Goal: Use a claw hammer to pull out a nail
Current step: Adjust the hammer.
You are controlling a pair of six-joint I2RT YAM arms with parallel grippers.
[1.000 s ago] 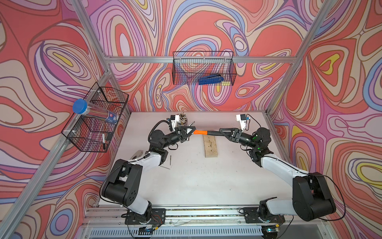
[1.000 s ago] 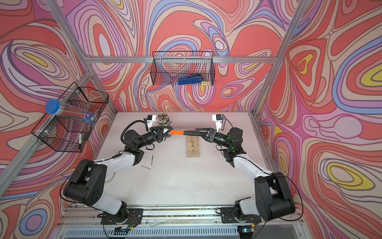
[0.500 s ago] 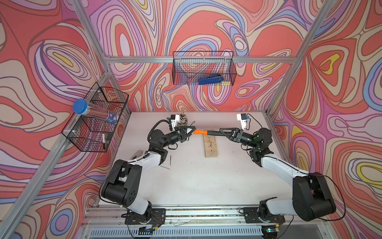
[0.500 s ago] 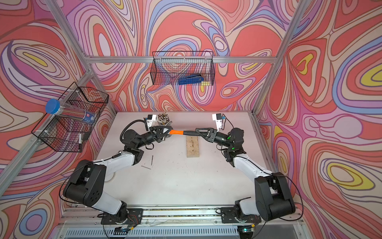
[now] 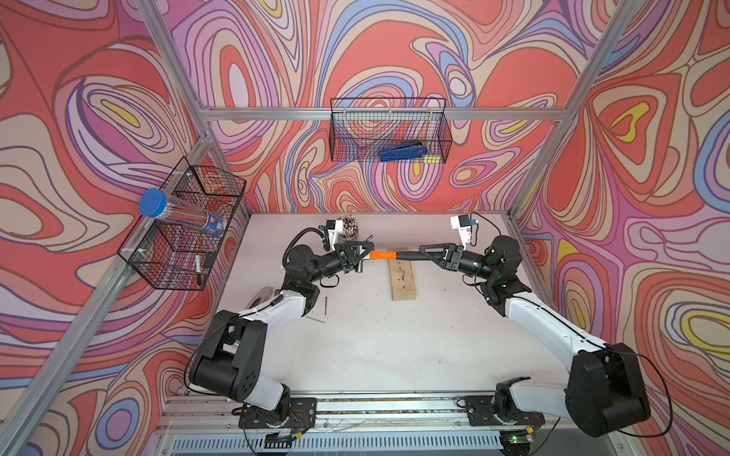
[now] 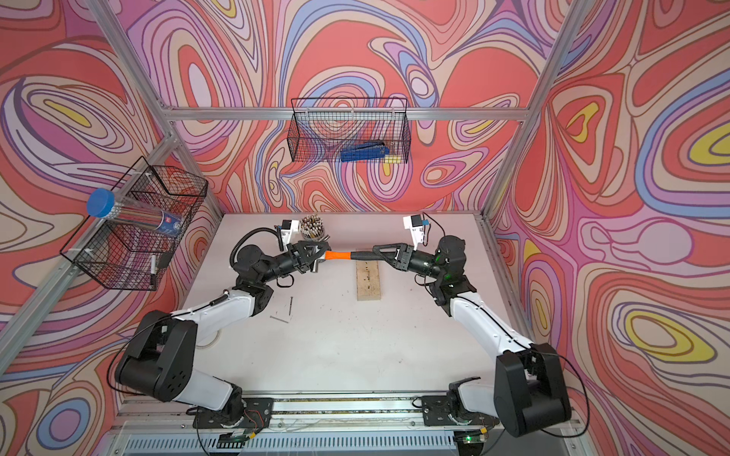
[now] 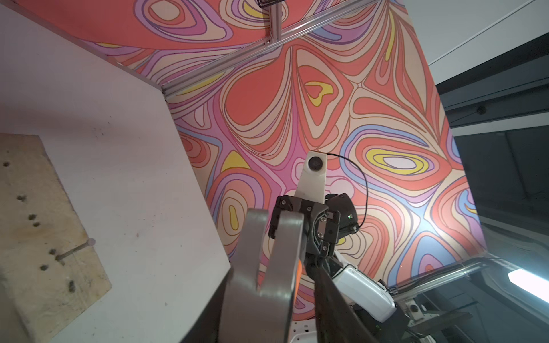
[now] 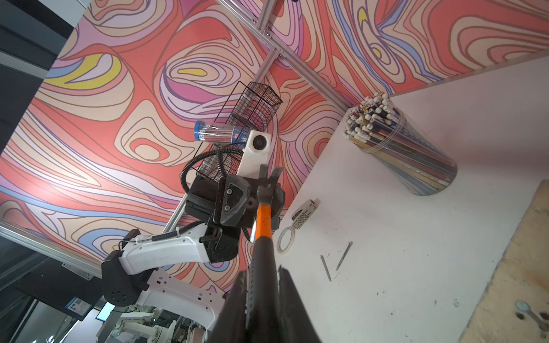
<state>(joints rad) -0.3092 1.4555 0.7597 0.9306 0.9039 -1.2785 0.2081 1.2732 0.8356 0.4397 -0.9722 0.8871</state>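
The claw hammer point(image 5: 381, 255) point(image 6: 337, 255) hangs level above the table, stretched between both arms. My right gripper point(image 5: 422, 252) point(image 8: 263, 270) is shut on its black handle point(image 8: 264, 285). My left gripper point(image 5: 365, 252) point(image 7: 271, 267) stands open around the silver head point(image 7: 267, 282). A gap shows between the head and one finger point(image 7: 329, 297). The forked claw points away from the left wrist camera. A nail point(image 7: 74, 252) point(image 8: 531, 314) sticks out of the wooden block point(image 5: 402, 278) point(image 6: 368, 278), below the hammer's handle.
A clear cup of pencils point(image 5: 347, 227) stands just behind the left gripper. Loose nails point(image 5: 326, 306) and a tape roll point(image 8: 285, 239) lie on the table to the left. Wire baskets hang on the walls, one holding a blue tool point(image 5: 403, 151).
The right gripper has closed onto the black handle. The left jaws have spread apart around the hammer head. Both arms and the hammer stay where they were.
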